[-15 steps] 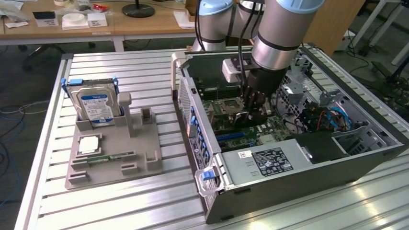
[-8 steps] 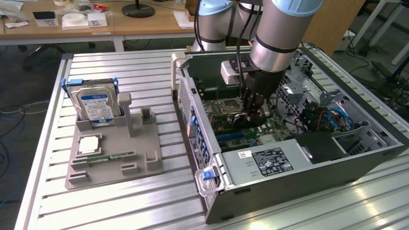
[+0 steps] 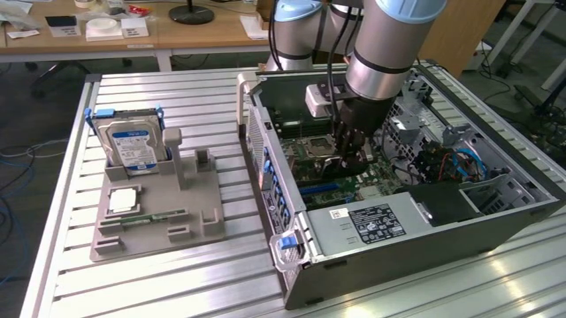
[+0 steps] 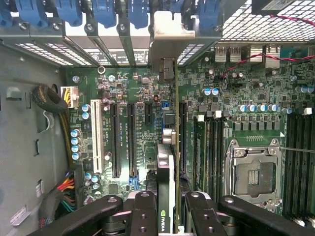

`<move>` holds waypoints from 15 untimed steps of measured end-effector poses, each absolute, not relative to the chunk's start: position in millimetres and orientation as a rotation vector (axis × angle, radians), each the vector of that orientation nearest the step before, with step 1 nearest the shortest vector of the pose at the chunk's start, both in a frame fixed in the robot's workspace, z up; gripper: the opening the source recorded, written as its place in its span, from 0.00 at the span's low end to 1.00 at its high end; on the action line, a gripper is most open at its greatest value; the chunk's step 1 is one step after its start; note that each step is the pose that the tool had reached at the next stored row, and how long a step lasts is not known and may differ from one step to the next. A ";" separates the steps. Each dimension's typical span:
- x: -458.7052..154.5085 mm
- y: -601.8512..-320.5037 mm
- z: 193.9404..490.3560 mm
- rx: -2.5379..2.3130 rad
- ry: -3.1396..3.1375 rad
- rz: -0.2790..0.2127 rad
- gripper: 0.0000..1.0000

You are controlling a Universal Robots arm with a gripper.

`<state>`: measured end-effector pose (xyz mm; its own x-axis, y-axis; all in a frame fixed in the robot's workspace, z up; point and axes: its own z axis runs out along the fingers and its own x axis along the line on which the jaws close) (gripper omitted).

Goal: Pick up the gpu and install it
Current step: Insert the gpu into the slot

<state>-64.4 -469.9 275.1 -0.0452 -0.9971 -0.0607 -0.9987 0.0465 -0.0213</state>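
Note:
My gripper (image 3: 350, 158) is down inside the open computer case (image 3: 265, 142), over the motherboard (image 3: 372, 180). In the wrist view the gripper (image 4: 170, 212) is shut on the gpu (image 4: 166, 147), which I see edge-on between the black fingers (image 4: 143, 211). A logo shows on the card's edge. Its silver end bracket (image 4: 165, 27) sits up against the rear slot openings, beside the blue slot clips (image 4: 103, 11). The card stands upright above the board, to one side of two black expansion slots (image 4: 116, 137). I cannot tell whether it is seated in a slot.
A grey fixture tray (image 3: 159, 212) on the exterior view's left holds a silver hard drive (image 3: 132, 142) and a green memory stick (image 3: 155, 216). Inside the case are the power supply (image 3: 372, 222), the CPU socket (image 4: 253, 169), a white slot (image 4: 94, 132) and cable bundles (image 4: 49, 101).

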 end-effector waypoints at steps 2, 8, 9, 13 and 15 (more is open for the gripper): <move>-64.4 -470.0 275.1 -2.131 2.231 0.038 0.27; -64.6 -468.6 274.0 -2.133 2.233 0.033 0.27; -64.6 -468.2 273.8 -2.134 2.233 0.032 0.27; -65.0 -468.2 273.4 -2.134 2.234 0.031 0.27; -65.6 -468.2 272.9 -2.136 2.232 0.031 0.27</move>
<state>-65.6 -468.2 272.9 -0.0432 -0.9978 -0.0511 -0.9988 0.0443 -0.0215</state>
